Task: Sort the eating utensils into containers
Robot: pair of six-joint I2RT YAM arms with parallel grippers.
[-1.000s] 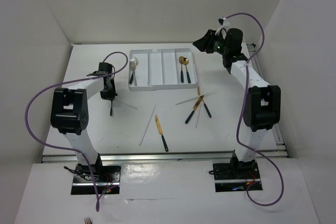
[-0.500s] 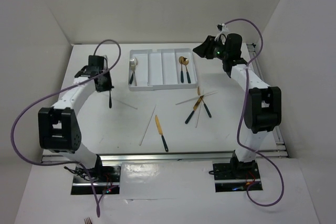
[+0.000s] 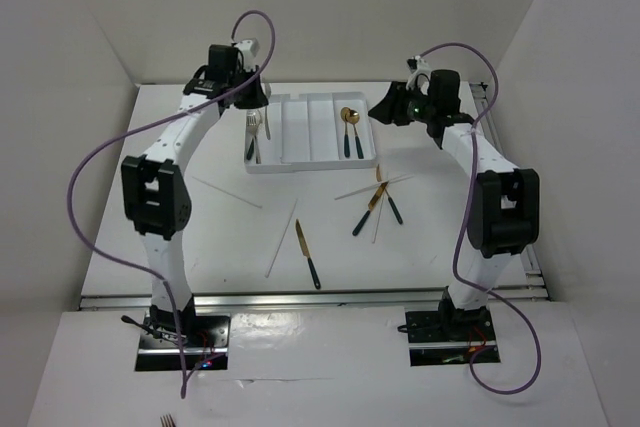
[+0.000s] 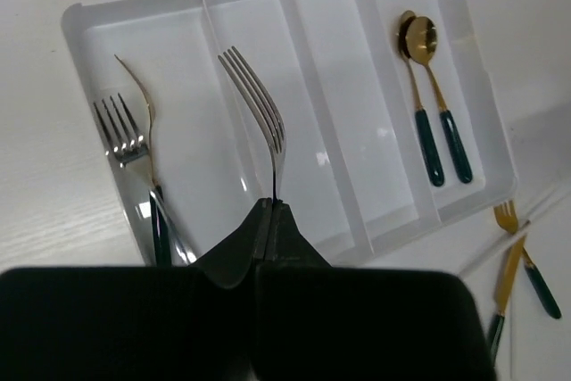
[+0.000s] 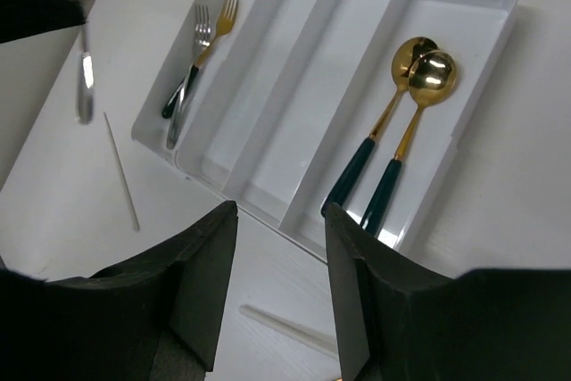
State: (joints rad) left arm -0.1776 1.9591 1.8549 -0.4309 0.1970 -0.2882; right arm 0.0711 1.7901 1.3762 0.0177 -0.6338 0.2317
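left gripper [image 4: 270,213] pinched tight on a silver fork [image 4: 256,100], over the left slots of the tray [image 4: 335,86], right gripper [image 5: 278,265] spread open, hanging by the tray's right end

Robotics lab test cell: white table [image 3: 230,247] boxed by plain white panels [image 3: 330,17]; left arm [image 3: 148,197], right arm [image 3: 500,209] bolted at near edge; purple cables [image 3: 69,192] trailing.

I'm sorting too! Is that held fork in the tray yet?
Not yet: the left gripper is shut on the fork, above the tray.
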